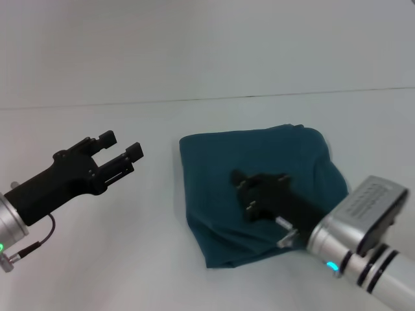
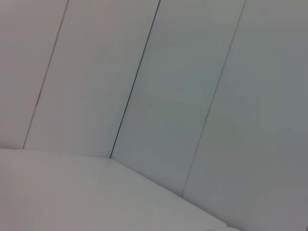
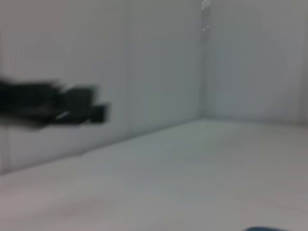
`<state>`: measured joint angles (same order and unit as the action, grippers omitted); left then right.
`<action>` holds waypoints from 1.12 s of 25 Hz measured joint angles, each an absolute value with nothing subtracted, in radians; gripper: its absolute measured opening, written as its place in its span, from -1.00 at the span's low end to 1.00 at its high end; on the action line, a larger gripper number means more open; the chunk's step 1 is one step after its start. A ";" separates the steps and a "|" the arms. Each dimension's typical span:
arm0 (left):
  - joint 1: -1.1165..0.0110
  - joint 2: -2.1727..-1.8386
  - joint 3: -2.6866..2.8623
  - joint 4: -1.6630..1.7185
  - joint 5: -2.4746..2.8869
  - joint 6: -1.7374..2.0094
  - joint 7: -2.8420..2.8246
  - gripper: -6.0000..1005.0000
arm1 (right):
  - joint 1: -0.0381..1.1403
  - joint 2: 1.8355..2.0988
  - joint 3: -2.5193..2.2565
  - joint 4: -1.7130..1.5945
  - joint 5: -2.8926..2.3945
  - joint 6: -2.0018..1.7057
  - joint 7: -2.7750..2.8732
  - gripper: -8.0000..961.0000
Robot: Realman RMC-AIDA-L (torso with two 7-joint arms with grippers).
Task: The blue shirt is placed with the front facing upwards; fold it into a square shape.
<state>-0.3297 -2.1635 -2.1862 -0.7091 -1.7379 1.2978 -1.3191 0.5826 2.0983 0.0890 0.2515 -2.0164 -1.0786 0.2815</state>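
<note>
On the left of the head view, the left gripper (image 1: 122, 150) hangs above the bare table (image 1: 97, 259) with its two fingers plainly spread and nothing between them. The blue shirt (image 1: 214, 168) lies off to its right, clear of the fingertips and not touched by them. That arm's own wrist view shows only the table edge and wall panels, with no cloth in it.

Ahead of the left gripper and toward the middle of the table, the shirt is already a compact, roughly four-sided bundle. Only plain teal fabric shows on top; no print, collar or sleeve is visible, so the folds seem to have tucked them inside. Its edges are soft and the near corner tapers a little, so the outline is squarish, not crisp.

Farther right, the right gripper (image 1: 245, 192) sits over the middle of the bundle, low against or just above the fabric; contact cannot be told. Its dark fingers blur together, but they are closed.

By my judgement the folding is essentially done. What may remain is pressing or squaring the loose near edge and drawing both arms clear.
</note>
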 joint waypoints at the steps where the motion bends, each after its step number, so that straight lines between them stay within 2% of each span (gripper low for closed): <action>1: -0.330 -2.163 -2.186 -0.709 -1.738 1.298 -1.319 0.47 | 0.566 2.098 0.134 0.243 -2.016 -1.079 0.272 -0.99; 5: -0.330 -2.165 -2.181 -0.708 -1.738 1.300 -1.319 0.47 | 0.536 2.100 0.284 0.233 -2.016 -0.985 0.226 -0.99; 11: -0.330 -2.164 -2.181 -0.706 -1.737 1.311 -1.319 0.47 | 0.564 2.103 0.347 0.237 -2.026 -0.825 0.201 -0.99; 24: -0.330 -2.163 -2.181 -0.705 -1.736 1.320 -1.312 0.47 | 0.622 2.108 0.242 0.374 -2.146 -0.777 0.226 -0.99; 28: -0.330 -2.163 -2.182 -0.707 -1.736 1.321 -1.308 0.47 | 0.569 2.101 0.278 0.367 -2.136 -0.887 0.202 -0.99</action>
<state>-0.3298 -2.1629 -2.1819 -0.7066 -1.7364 1.3208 -1.3078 0.5692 2.1011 0.2778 0.3672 -2.1356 -0.8871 0.2024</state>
